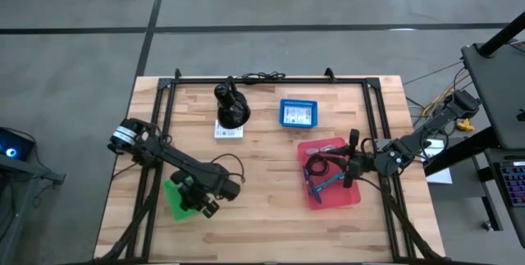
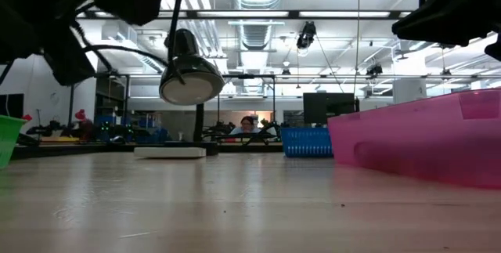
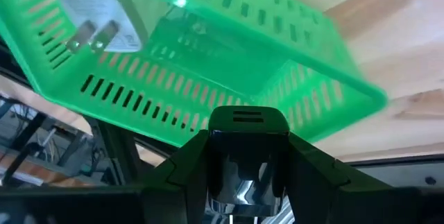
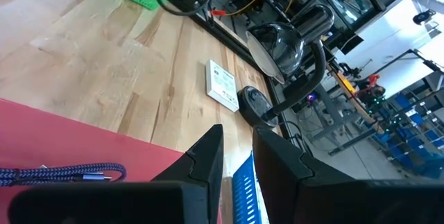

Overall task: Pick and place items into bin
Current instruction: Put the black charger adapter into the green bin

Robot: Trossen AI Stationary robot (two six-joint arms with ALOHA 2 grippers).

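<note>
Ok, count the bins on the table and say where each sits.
3. A green bin lies at the front left under the left arm, a red bin at the right, and a small blue bin at the back centre.

We can make out small items in the red bin [image 1: 330, 193] from above, though the right gripper [image 1: 353, 160] covers part of them. The left gripper [image 1: 199, 203] hides much of the green basket [image 1: 174, 199]. A braided cable [image 4: 62, 174] runs off the picture's edge.
</note>
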